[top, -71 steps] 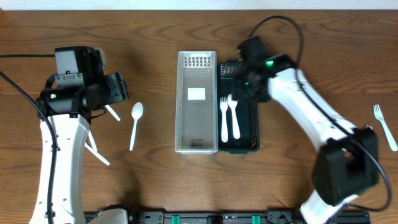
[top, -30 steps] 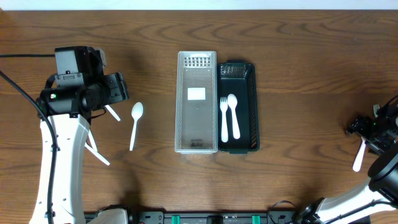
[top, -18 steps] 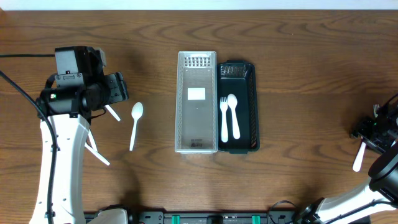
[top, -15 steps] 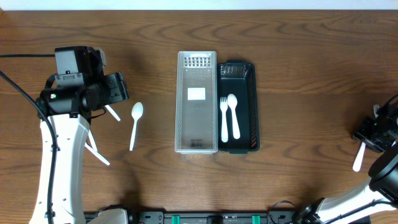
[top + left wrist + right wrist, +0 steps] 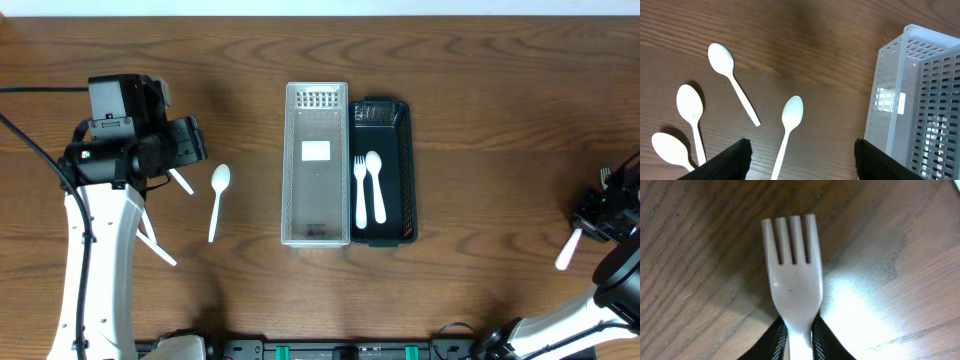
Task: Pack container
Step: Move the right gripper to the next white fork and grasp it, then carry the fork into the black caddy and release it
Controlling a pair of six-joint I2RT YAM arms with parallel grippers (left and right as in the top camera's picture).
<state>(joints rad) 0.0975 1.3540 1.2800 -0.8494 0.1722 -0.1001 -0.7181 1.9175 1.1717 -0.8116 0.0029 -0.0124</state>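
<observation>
On the table (image 5: 480, 90), the clear bin (image 5: 290, 165) sits touching the black bin (image 5: 407, 170), which holds a packed fork (image 5: 359, 190) and packed spoon (image 5: 374, 185). My left gripper (image 5: 801, 150) hangs partly open over loose spoons (image 5: 790, 125) left of the bins. My right gripper (image 5: 799, 335), at the table's far right, pinches a white fork (image 5: 792, 280) by its neck.

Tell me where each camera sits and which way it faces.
Overhead: above the table, looking straight down; clear bin, dark bin, left arm, right arm.
Left wrist: looks down at loose spoons and the clear bin; open jaws at bottom.
Right wrist: close over the table, facing the fork; jaws shut on it.
Shared: overhead and left wrist both show the clear bin.
</observation>
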